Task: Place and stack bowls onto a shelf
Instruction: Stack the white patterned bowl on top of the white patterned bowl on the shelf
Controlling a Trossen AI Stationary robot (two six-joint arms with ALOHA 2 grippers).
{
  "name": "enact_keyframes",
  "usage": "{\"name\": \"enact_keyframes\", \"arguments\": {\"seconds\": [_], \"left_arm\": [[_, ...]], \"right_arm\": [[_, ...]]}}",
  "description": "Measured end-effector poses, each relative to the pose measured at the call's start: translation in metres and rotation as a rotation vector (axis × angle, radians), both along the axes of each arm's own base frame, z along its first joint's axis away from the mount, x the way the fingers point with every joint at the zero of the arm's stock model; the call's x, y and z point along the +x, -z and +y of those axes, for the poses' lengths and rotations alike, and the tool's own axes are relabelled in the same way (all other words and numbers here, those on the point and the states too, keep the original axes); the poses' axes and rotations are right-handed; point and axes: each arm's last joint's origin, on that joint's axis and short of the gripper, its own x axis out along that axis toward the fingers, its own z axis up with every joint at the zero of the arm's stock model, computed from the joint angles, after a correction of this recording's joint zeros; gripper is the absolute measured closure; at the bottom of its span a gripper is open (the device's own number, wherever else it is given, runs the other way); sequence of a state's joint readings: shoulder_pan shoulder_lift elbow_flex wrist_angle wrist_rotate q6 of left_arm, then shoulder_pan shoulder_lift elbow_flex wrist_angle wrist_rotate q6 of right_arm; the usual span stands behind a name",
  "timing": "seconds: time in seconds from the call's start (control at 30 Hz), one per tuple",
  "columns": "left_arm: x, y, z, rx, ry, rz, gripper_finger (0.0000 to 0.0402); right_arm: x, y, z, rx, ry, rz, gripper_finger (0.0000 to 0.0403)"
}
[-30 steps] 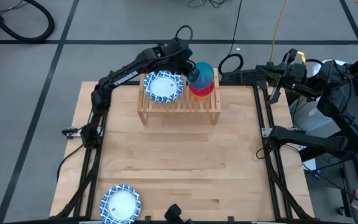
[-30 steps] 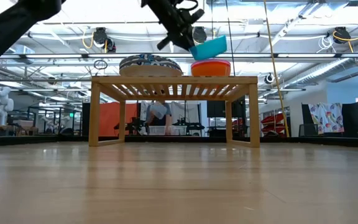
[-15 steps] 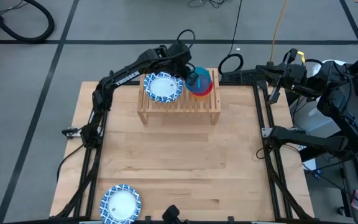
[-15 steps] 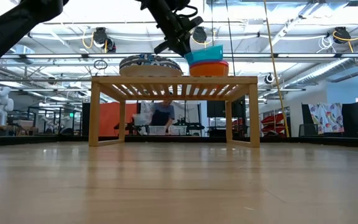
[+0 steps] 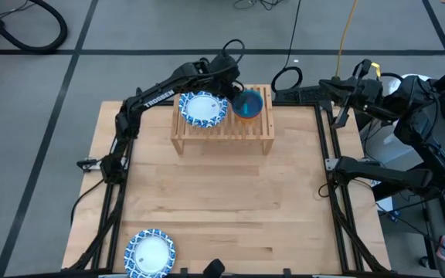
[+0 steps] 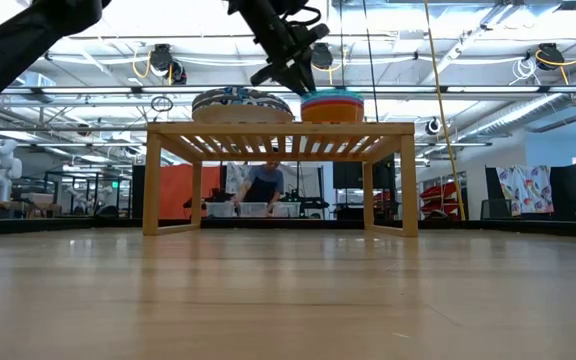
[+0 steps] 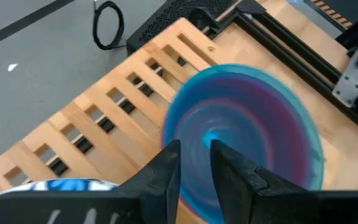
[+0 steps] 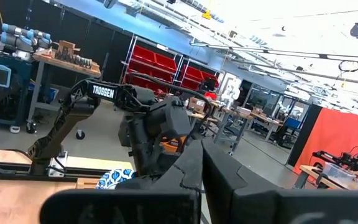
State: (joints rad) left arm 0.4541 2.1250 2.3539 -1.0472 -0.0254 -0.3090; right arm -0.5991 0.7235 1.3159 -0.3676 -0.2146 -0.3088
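Lying alone at the near left corner of the table [image 5: 207, 208]: one blue-patterned dish [image 5: 150, 253], not yet brought to the shelf [image 5: 222, 133] at the far middle

On the left half of the slatted top, a pile of patterned dishes [image 5: 202, 108], unchanged from a second ago

Just right of that pile, reaching in from the left: the left gripper [image 5: 231, 93], its fingers [image 7: 166, 171] now a narrow gap apart where a second ago they pinched the rim of the teal bowl [image 5: 247, 104]

Carried tilted above the shelf's right half a second ago, lowered half a second ago, now seated level inside the nest of small plain bowls [image 6: 332, 110] and, by the look of it, let go, though the fingertips hang close at its left rim

So the small-bowl stack seems finished; probably left to do: backing the gripper off without nudging the nest, then fetching the near-left dish for the pile

Far right, off the table's edge: the right gripper [image 5: 344, 100], parked with fingers pressed together, holding nothing
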Motion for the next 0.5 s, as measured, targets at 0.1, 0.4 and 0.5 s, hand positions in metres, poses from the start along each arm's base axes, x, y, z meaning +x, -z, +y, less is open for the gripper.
{"name": "enact_keyframes", "arguments": {"seconds": [0.1,0.4,0.5], "left_arm": [[-0.001,-0.005,-0.005,0.0,0.013,-0.012,0.0308],[-0.04,-0.064,-0.034,0.092,0.145,-0.108,0.0307],[-0.065,-0.09,-0.05,0.136,0.179,-0.132,0.0307]], "right_arm": [[0.0,0.0,0.0,-0.006,0.001,0.002,0.0403],[0.0,0.002,0.0,-0.029,-0.008,0.034,0.0403],[0.004,0.004,-0.001,-0.043,-0.051,0.065,0.0403]]}}
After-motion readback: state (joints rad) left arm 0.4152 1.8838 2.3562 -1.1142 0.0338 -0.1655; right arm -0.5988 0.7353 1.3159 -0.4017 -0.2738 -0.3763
